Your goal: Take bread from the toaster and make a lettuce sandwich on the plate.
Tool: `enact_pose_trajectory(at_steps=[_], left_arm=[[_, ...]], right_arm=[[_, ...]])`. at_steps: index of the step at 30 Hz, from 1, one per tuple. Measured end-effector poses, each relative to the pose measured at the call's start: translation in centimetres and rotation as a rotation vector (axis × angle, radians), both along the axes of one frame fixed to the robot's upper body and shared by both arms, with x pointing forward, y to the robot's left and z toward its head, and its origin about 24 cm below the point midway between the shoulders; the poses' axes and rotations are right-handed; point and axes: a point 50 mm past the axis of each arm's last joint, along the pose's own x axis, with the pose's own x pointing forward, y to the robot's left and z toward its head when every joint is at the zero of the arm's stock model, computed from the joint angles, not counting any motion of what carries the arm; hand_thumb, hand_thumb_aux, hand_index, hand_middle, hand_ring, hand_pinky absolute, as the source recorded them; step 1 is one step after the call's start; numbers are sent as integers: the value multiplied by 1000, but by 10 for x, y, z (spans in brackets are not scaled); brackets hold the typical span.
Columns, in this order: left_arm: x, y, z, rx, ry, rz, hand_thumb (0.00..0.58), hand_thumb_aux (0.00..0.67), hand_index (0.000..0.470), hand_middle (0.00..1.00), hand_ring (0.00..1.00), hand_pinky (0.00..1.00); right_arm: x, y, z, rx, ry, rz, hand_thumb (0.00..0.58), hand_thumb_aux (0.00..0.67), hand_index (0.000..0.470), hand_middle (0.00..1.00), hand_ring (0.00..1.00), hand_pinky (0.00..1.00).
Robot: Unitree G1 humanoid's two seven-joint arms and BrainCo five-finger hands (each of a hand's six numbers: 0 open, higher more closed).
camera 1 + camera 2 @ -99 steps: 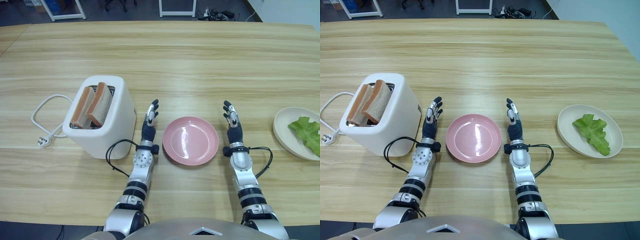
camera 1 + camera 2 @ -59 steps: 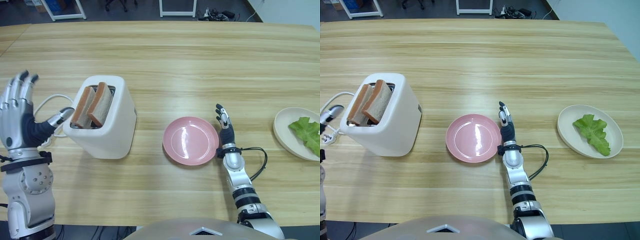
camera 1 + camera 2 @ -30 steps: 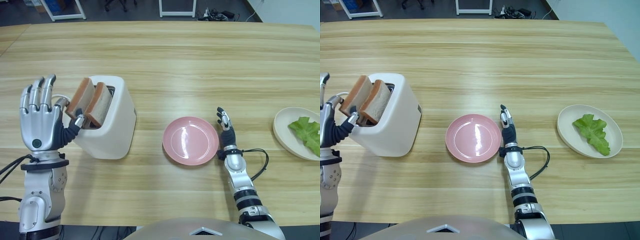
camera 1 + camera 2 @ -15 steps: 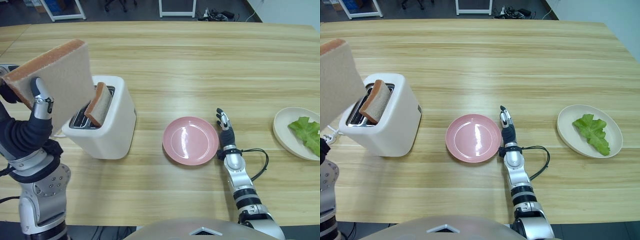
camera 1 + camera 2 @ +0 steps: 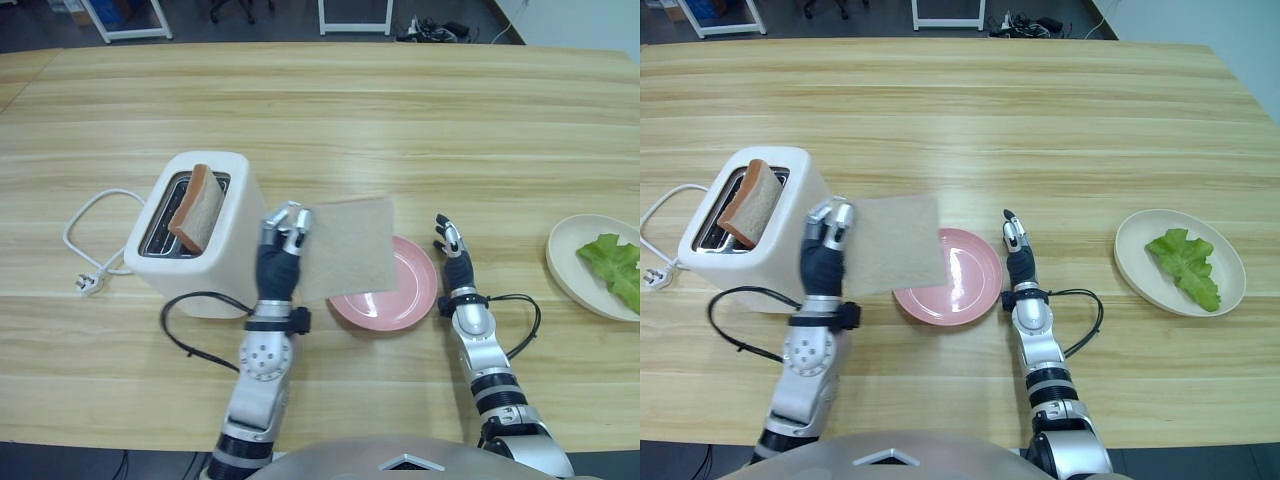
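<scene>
Now the left hand (image 5: 276, 262) is holding the extracted bread slice (image 5: 345, 248), pinched, over the plate (image 5: 416, 283)'s left edge.

I find no text, label, brand, number or sign that I can read on anything before me: not on the toaster (image 5: 232, 245) at my ten o'clock, the pink plate (image 5: 405, 290) at twelve o'clock, or the cream plate (image 5: 562, 262) at two o'clock.
</scene>
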Motion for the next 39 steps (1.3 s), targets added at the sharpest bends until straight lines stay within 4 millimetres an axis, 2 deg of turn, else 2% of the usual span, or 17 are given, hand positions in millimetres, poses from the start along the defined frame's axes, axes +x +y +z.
enact_pose_trajectory(at_steps=[1, 6, 13, 14, 15, 16, 17, 20, 23, 25, 29, 31, 33, 36, 39], left_arm=[[6, -9, -9, 52, 21, 1, 580, 670, 470, 1000, 1000, 1000], [24, -29, -46, 331, 76, 57, 580, 670, 470, 1000, 1000, 1000], [34, -27, -60, 476, 78, 120, 580, 670, 470, 1000, 1000, 1000], [35, -25, -61, 503, 82, 119, 560, 547, 383, 1000, 1000, 1000], [35, -24, -62, 525, 86, 115, 328, 229, 160, 824, 824, 824], [35, -23, -63, 552, 90, 109, 0, 0, 0, 157, 157, 157], [35, -23, -62, 593, 84, 105, 0, 0, 0, 0, 0, 0], [31, -20, -60, 731, 36, 107, 0, 0, 0, 0, 0, 0], [28, -15, -43, 857, -77, 180, 0, 0, 0, 0, 0, 0], [24, -14, -21, 927, -209, 271, 0, 0, 0, 0, 0, 0], [13, -10, 7, 971, -365, 410, 0, 0, 0, 0, 0, 0], [5, -4, 21, 931, -441, 458, 0, 0, 0, 0, 0, 0], [-1, 0, 29, 789, -442, 420, 0, 0, 0, 0, 0, 0], [2, 6, 20, 550, -283, 292, 0, 0, 0, 0, 0, 0], [12, 13, -4, 320, -62, 186, 0, 0, 0, 0, 0, 0]], right_arm=[[0, 0, 0, -1, 2, 0, 0, 0, 0, 0, 0, 0], [1, -1, 1, -3, 3, 1, 0, 0, 0, 0, 0, 0], [1, -1, 1, -5, 6, -1, 0, 0, 0, 0, 0, 0], [0, -1, 1, -5, 7, -2, 0, 0, 0, 0, 0, 0], [0, -1, 2, -5, 8, -3, 0, 0, 0, 0, 0, 0], [0, -1, 2, -5, 8, -3, 0, 0, 0, 0, 0, 0], [0, -1, 2, -5, 8, -4, 0, 0, 0, 0, 0, 0], [-1, -1, 2, -5, 9, -4, 0, 0, 0, 0, 0, 0], [-2, -1, 2, -4, 9, -5, 0, 0, 0, 0, 0, 0], [-2, -1, 2, -5, 11, -6, 0, 0, 0, 0, 0, 0], [-2, -1, 2, -5, 10, -5, 0, 0, 0, 0, 0, 0], [-3, -2, 3, -12, 5, -6, 0, 0, 0, 0, 0, 0], [-7, -5, 10, -35, -39, -10, 0, 0, 0, 0, 0, 0], [-8, -14, 37, -113, -184, -22, 0, 0, 0, 0, 0, 0], [-11, -36, 77, -302, -378, -90, 0, 0, 0, 0, 0, 0]])
